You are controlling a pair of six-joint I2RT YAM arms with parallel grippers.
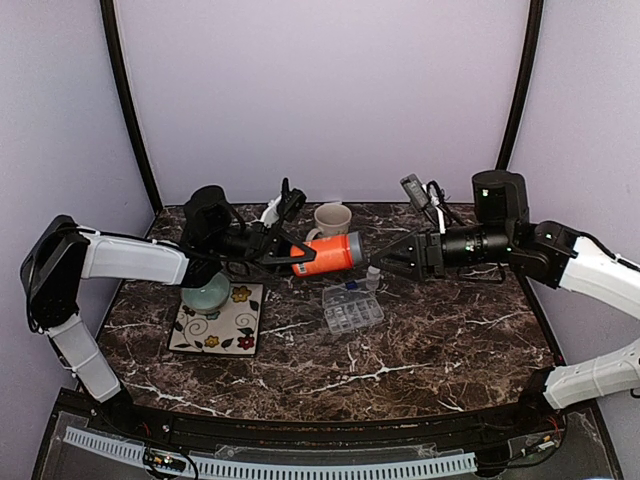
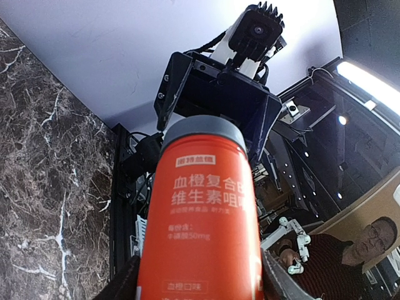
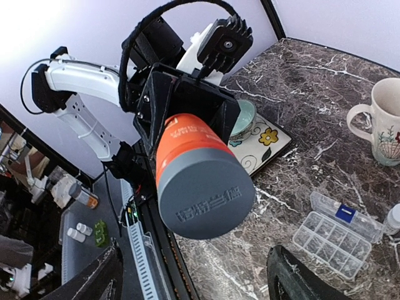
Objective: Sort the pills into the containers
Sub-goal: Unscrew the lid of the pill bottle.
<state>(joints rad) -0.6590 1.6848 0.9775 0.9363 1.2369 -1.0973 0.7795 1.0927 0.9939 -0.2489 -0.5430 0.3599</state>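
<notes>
Top external view: the left tool (image 1: 292, 256) pinches an orange bottle (image 1: 330, 254) held sideways above the desk (image 1: 430, 350), its grey cap (image 1: 356, 250) pointing right. The right tool (image 1: 384, 262) faces that cap with its fingers spread wide, gripping nothing. Just nearer, the clear organiser box (image 1: 352, 310) lies open on the desk, with a mug (image 1: 332, 218) farther back. The pills are too small to make out.

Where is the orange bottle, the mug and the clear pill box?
orange bottle (image 1: 332, 255), top view, on its orange body.
mug (image 1: 333, 222), top view, on its front wall.
clear pill box (image 1: 355, 315), top view, on a bare compartment.
</notes>
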